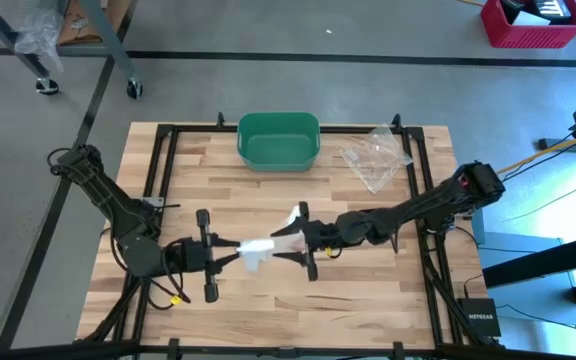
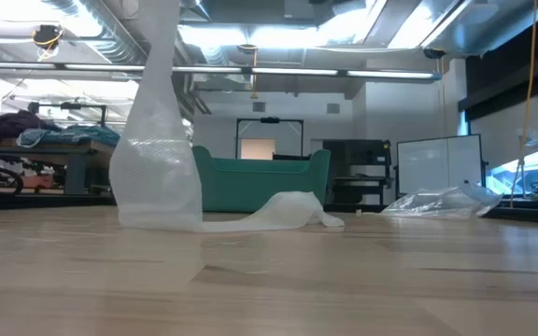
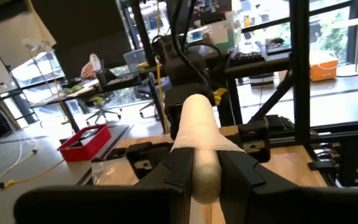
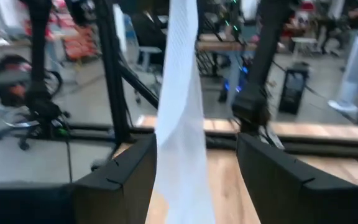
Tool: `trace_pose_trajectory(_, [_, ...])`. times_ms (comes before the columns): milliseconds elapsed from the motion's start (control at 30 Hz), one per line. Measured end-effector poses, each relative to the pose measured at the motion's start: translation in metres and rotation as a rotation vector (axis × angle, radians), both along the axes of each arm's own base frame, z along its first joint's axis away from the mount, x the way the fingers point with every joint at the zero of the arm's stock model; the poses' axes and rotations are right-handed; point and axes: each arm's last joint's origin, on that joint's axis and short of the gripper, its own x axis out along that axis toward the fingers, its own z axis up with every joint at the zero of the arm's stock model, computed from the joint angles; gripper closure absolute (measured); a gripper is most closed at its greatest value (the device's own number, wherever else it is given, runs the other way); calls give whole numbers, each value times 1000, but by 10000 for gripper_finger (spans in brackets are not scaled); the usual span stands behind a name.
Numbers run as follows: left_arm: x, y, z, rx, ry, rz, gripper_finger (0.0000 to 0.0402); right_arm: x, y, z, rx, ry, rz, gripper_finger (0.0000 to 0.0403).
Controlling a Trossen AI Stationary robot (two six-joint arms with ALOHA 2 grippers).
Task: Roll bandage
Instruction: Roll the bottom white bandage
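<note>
Bandage (image 1: 260, 250): one white strip, held above the middle of the wooden table (image 1: 368, 300) between the two grippers, its loose tail hanging down to trail on the boards. Only one bit of writing reads: "NETGEAR", on a small black box (image 1: 479, 318) beside the table's right near corner. From the left, the left gripper (image 1: 206, 254) is clamped on the rolled end of the bandage. The right gripper (image 1: 306, 241), one of two, has its jaws standing apart with the flat strip passing between them, touching only the left finger in the wrist view. One green bin (image 1: 279, 140) sits at the far edge, one crumpled clear bag (image 1: 376, 155) to its right. Grey floor surrounds the table; a red crate (image 1: 533, 22) stands far right. Beyond lie desks, chairs and ceiling lights.
</note>
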Motion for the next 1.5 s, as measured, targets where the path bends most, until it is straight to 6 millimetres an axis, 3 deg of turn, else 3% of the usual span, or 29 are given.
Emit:
trace_pose_trajectory(233, [0, 0, 0, -18, -2, -6, 357, 16, 7, -18, 20, -64, 55, 180])
trace_pose_trajectory(667, [0, 0, -1, -10, 2, -5, 357, 44, 16, -22, 55, -17, 50, 180])
trace_pose_trajectory(967, [3, 4, -1, 1, 4, 13, 357, 45, 15, -18, 66, -37, 14, 184])
trace_pose_trajectory(1100, [4, 4, 0, -4, -2, 13, 357, 46, 13, -16, 74, -57, -47, 224])
trace_pose_trajectory(1300, [2, 5, 15, -21, -84, 27, 357, 42, 19, -8, -34, -54, -52, 384])
trace_pose_trajectory(1500, [-8, 10, 53, -68, -127, 41, 357, 10, 26, 42, -168, 27, -79, 396])
